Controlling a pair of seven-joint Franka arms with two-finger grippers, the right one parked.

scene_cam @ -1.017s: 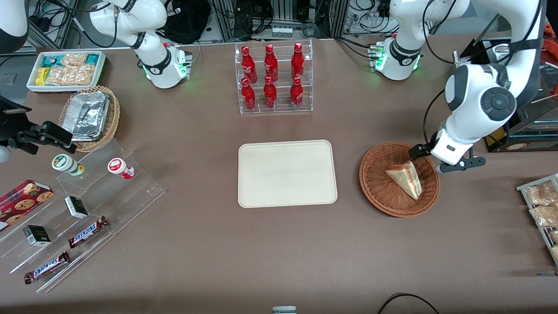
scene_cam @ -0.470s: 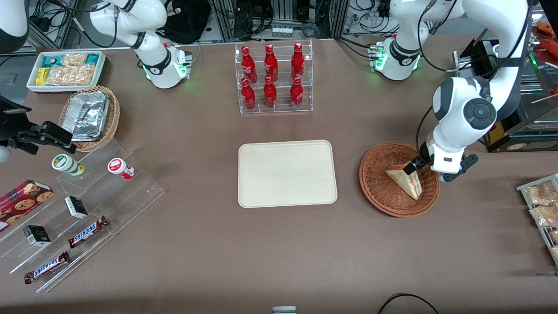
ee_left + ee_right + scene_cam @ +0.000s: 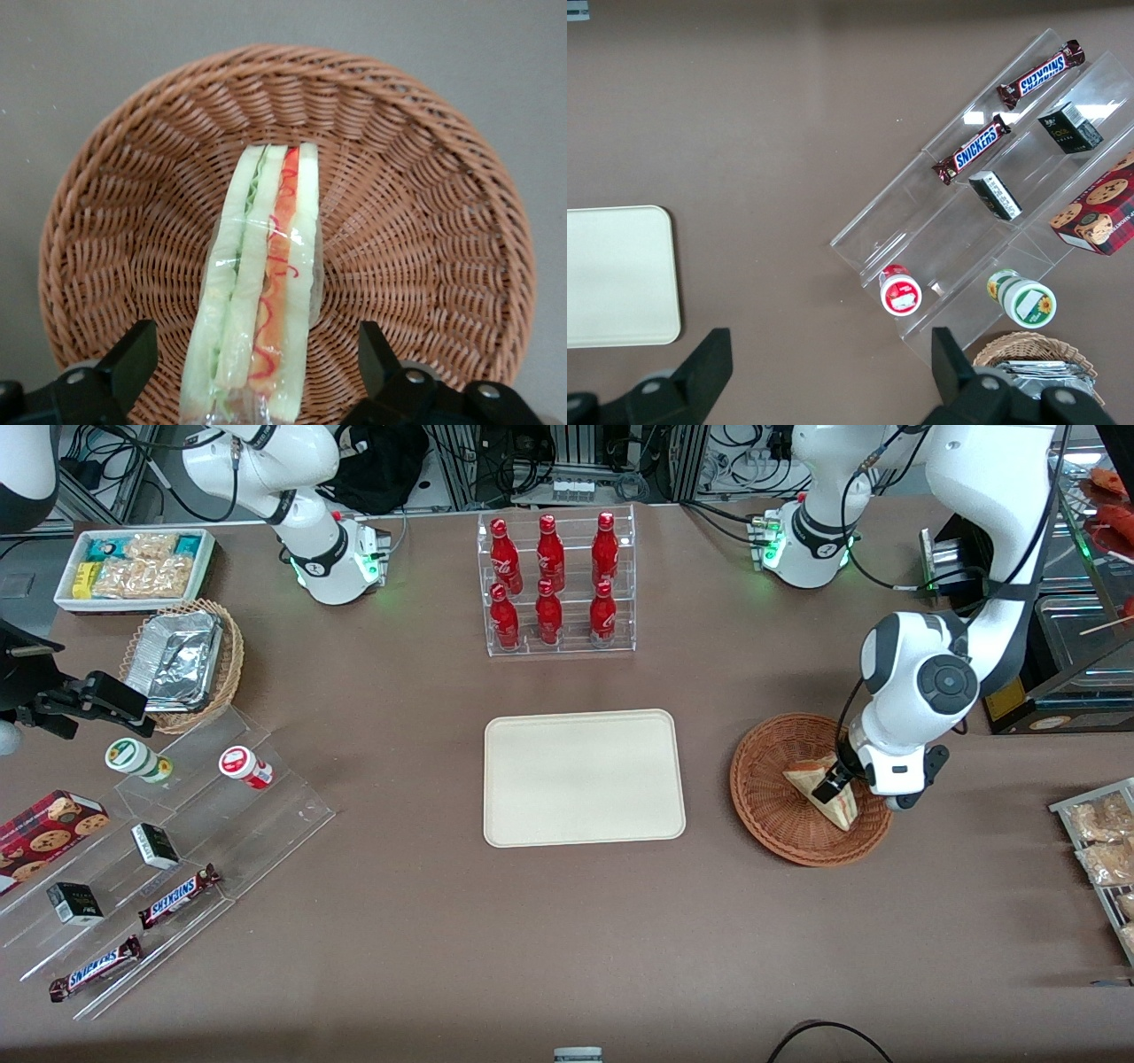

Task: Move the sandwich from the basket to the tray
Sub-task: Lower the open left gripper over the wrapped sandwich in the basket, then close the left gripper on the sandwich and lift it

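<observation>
The sandwich [image 3: 804, 779] is a wrapped pale wedge with red and green filling, lying in the reddish-brown wicker basket [image 3: 780, 837] toward the working arm's end of the table. My gripper [image 3: 836, 785] is above the basket, open, with one finger on each side of the sandwich's wide end. In the left wrist view the sandwich [image 3: 266, 292] lies between the two black fingertips [image 3: 135, 352], with a gap on both sides, and the basket [image 3: 425, 221] surrounds it. The cream tray [image 3: 584, 777] lies flat and bare at the table's middle, beside the basket.
A clear rack of red bottles [image 3: 556, 584] stands farther from the front camera than the tray. Toward the parked arm's end are a stepped acrylic stand with snacks [image 3: 177, 824], a tan foil-lined basket [image 3: 182, 660] and a white snack bin [image 3: 135, 567]. A rack of packaged snacks [image 3: 1103, 850] sits near the basket.
The gripper has come down toward the basket and is now above the sandwich, still open. The sandwich has not moved.
</observation>
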